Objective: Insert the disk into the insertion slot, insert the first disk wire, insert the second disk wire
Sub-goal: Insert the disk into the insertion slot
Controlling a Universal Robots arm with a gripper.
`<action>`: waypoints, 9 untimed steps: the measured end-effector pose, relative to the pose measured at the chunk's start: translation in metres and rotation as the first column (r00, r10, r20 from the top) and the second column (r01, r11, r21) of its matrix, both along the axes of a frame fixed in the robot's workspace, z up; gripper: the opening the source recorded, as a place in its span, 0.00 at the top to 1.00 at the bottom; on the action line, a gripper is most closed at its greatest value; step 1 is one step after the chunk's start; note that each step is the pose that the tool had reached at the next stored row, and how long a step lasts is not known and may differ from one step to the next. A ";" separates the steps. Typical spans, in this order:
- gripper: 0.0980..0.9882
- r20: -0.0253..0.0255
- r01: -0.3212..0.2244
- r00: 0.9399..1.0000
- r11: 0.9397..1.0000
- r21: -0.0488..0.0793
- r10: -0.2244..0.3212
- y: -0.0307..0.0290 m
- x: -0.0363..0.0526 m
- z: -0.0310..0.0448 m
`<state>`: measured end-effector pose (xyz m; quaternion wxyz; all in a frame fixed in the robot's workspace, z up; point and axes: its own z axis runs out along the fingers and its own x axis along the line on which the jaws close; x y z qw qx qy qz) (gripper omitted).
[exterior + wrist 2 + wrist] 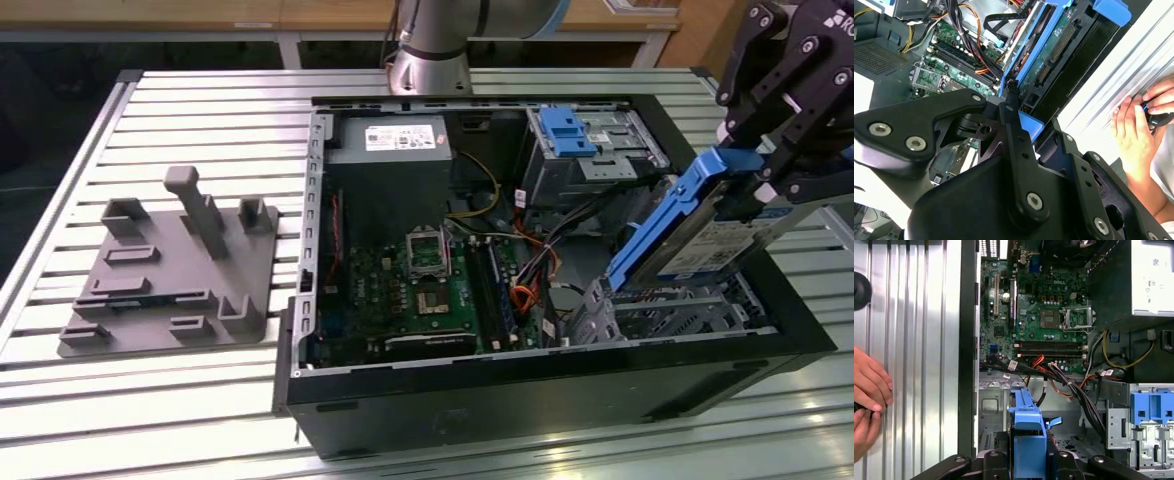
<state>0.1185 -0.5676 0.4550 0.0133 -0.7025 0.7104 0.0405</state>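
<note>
In the exterior view, the tool [771, 175] is closed on the upper end of the disk [703, 243], clamping its blue carrier. The disk hangs steeply tilted over the exterior view's right side of the open computer case [534, 395]. Its lower end is down at the insertion slot [674, 308]; whether the two touch cannot be told. The bay with the blue latch [567, 135] stands farther back in the case. A grey fixture [167, 270] lies on the slatted table [200, 90], well apart on the exterior view's left.

In the second wrist view, the tool [1021, 122] grips the blue carrier, and the disk [1054, 50] runs away from it edge-on, beside the motherboard [949, 55]. A person's hand [1134, 130] is over the table outside the case.

In the first wrist view, the tool [1026, 462] clasps the disk [1026, 432], which points down over the insertion slot [990, 407]. A cable bundle [1074, 385] lies just beyond it.
</note>
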 end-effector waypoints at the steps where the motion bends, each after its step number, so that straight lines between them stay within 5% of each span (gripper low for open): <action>1: 0.70 0.000 0.000 1.000 1.000 0.000 0.000 0.0000 0.0000 -0.0004; 9: 0.70 0.000 0.000 1.000 1.000 0.000 0.000 -0.0001 0.0000 -0.0031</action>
